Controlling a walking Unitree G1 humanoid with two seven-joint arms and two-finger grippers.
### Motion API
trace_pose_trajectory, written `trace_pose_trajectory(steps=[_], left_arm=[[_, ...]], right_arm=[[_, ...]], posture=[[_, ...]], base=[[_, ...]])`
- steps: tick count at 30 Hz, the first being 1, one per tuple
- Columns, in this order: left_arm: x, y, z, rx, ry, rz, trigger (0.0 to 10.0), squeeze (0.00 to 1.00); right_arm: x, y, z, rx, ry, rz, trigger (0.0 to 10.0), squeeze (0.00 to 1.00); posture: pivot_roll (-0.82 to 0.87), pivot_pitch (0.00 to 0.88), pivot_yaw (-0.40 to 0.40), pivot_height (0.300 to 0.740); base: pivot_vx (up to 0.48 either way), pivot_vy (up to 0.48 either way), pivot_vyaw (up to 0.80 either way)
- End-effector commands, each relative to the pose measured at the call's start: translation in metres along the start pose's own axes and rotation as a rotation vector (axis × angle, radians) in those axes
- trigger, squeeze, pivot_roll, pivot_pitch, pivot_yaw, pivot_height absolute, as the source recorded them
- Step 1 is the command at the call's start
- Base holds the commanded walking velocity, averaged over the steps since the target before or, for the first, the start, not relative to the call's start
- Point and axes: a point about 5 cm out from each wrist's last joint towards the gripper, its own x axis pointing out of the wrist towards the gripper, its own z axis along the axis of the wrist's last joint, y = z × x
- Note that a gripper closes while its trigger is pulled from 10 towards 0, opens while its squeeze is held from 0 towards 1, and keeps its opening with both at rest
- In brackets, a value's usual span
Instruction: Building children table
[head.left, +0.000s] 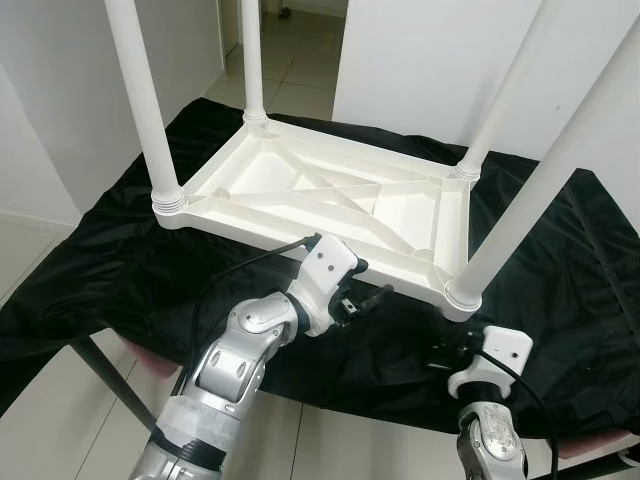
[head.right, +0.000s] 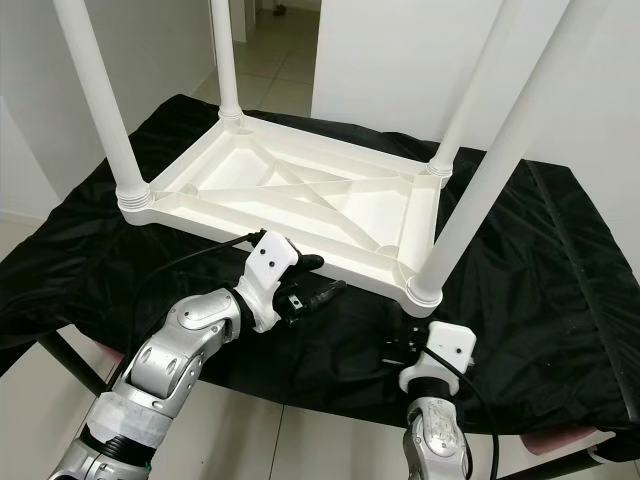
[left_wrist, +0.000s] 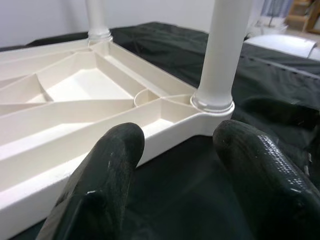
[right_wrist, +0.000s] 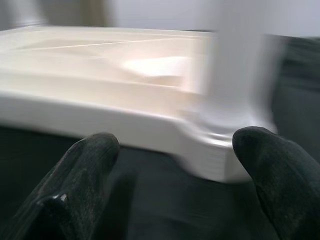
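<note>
A white plastic children's table (head.left: 300, 225) lies upside down on a black cloth, its ribbed underside facing up. Its legs stand upright in the corner sockets: front left (head.left: 145, 110), back left (head.left: 252, 60), back right (head.left: 500, 110), front right (head.left: 545, 190). My left gripper (head.left: 368, 282) is open, just in front of the tabletop's near edge and empty. In the left wrist view its fingers (left_wrist: 107, 170) frame the front right leg (left_wrist: 220, 50). My right gripper (head.left: 445, 358) is open low by the front right corner, pointing at that blurred leg (right_wrist: 235, 75).
The black cloth (head.left: 120, 260) covers a work table, whose near edge lies just before my arms. A dark metal table leg (head.left: 110, 385) slants below on the left. A white wall panel (head.left: 430, 60) stands behind, with tiled floor beyond and on both sides.
</note>
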Motion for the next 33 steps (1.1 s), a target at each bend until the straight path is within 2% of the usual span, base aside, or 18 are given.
trace_pose_trajectory(steps=[1, 5, 6, 9, 10, 11, 13, 19, 20, 22, 25, 29, 33], left_arm=[[0.001, 0.020, 0.001, 0.035, 0.004, 0.213, 10.0, 0.00], [0.001, 0.029, 0.002, 0.059, 0.014, 0.269, 10.0, 0.00], [0.000, 0.037, 0.003, 0.062, 0.014, 0.319, 10.0, 0.00], [-0.001, 0.043, 0.006, 0.047, -0.006, 0.349, 10.0, 0.00], [-0.001, 0.047, 0.008, 0.059, -0.010, 0.366, 10.0, 0.00], [-0.001, 0.047, 0.008, 0.059, -0.010, 0.366, 10.0, 0.00], [0.001, 0.048, 0.012, 0.069, -0.021, 0.370, 10.0, 0.00], [0.002, 0.045, 0.013, 0.080, -0.021, 0.367, 10.0, 0.00], [0.002, 0.044, 0.010, 0.084, -0.018, 0.367, 10.0, 0.00], [0.002, 0.044, 0.010, 0.084, -0.018, 0.367, 10.0, 0.00], [0.003, 0.042, 0.004, 0.094, -0.009, 0.376, 10.0, 0.00], [0.004, 0.042, 0.001, 0.100, -0.001, 0.381, 10.0, 0.00], [0.004, 0.041, -0.002, 0.107, 0.012, 0.373, 10.0, 0.00]], right_arm=[[0.008, 0.009, -0.001, 0.023, 0.016, 0.122, 10.0, 0.00], [0.014, 0.011, 0.000, 0.014, 0.013, 0.149, 10.0, 0.00], [0.022, 0.012, 0.001, 0.006, 0.011, 0.174, 10.0, 0.00], [0.030, 0.014, 0.002, 0.023, 0.013, 0.196, 10.0, 0.00], [0.040, 0.014, 0.003, 0.023, 0.011, 0.211, 10.0, 0.00], [0.040, 0.014, 0.003, 0.023, 0.011, 0.211, 10.0, 0.00], [0.057, 0.011, 0.007, 0.024, 0.001, 0.199, 10.0, 0.00], [0.073, 0.004, 0.014, 0.021, -0.015, 0.145, 10.0, 0.00], [0.078, -0.005, 0.017, 0.018, -0.020, 0.096, 10.0, 0.00], [0.078, -0.005, 0.017, 0.018, -0.020, 0.096, 10.0, 0.00], [0.080, -0.036, 0.018, -0.001, -0.013, -0.074, 10.0, 0.00], [0.079, -0.048, 0.018, -0.014, -0.006, -0.123, 10.0, 0.00], [0.073, -0.076, 0.015, -0.043, 0.014, -0.221, 10.0, 0.00]], posture=[[-0.01, 0.000, -0.105, 0.740], [-0.01, 0.000, -0.109, 0.740], [0.01, 0.000, -0.120, 0.740], [0.01, 0.000, -0.128, 0.740], [0.03, 0.000, -0.136, 0.740], [0.03, 0.000, -0.136, 0.740], [0.04, 0.000, -0.147, 0.740], [0.06, 0.000, -0.157, 0.740], [0.06, 0.000, -0.160, 0.740], [0.06, 0.000, -0.160, 0.740], [0.06, 0.000, -0.165, 0.740], [0.06, 0.000, -0.162, 0.740], [0.06, 0.000, -0.160, 0.740]], base=[[0.000, 0.000, 0.00], [0.000, 0.000, 0.00], [0.000, 0.000, 0.00], [0.000, 0.000, 0.00], [0.000, 0.000, 0.00], [0.000, 0.000, 0.00], [0.000, 0.000, 0.00], [0.000, 0.000, 0.00], [0.000, 0.000, 0.00], [0.000, 0.000, 0.00], [0.000, 0.000, 0.00], [0.000, 0.000, 0.00], [0.000, 0.000, 0.00]])
